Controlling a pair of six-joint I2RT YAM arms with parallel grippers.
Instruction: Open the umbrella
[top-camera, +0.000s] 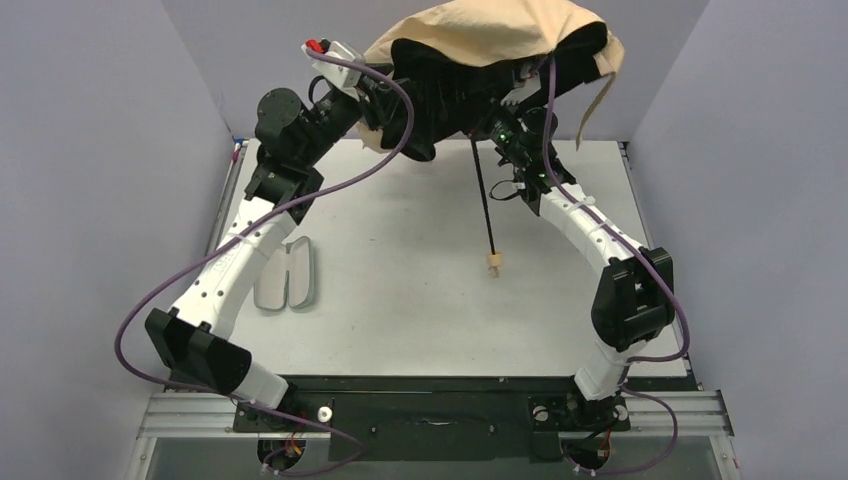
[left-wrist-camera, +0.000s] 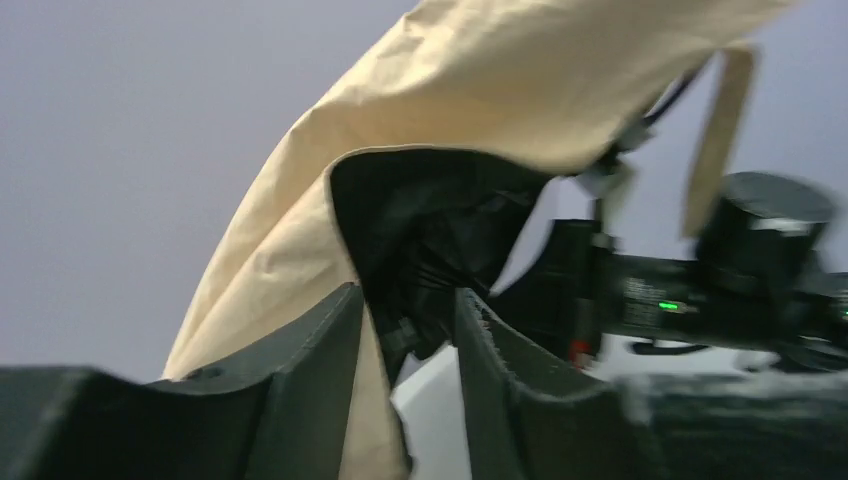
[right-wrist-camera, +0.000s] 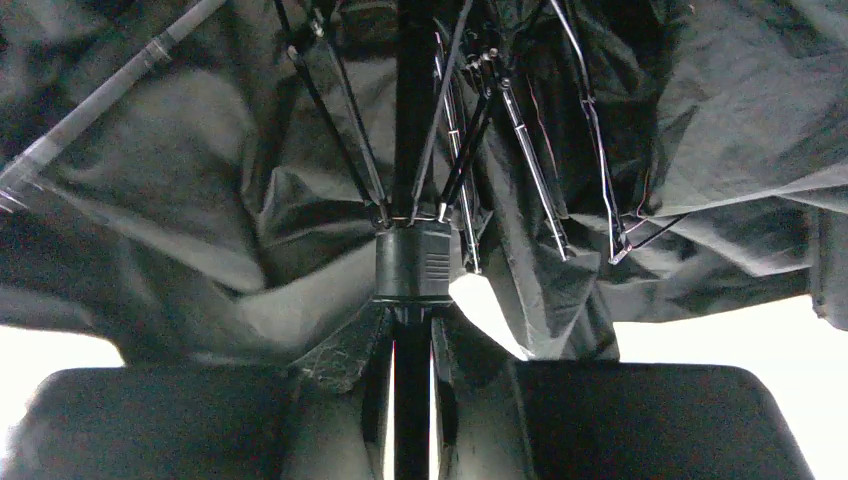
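Umbrella (top-camera: 490, 40) axis approx vert., canopy (top-camera: 470, 30) up, handle (top-camera: 493, 263) down.

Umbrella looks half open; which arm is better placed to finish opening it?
Probably the right: the right gripper clamps the shaft of the umbrella just below its runner. The left gripper only straddles the canopy edge.

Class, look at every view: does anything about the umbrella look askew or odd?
The umbrella is only half open: its fabric is crumpled and sags unevenly, and its strap dangles loose on one side.

Left hand (left-wrist-camera: 408, 305) apparently ajar, arm (top-camera: 240, 255) raised
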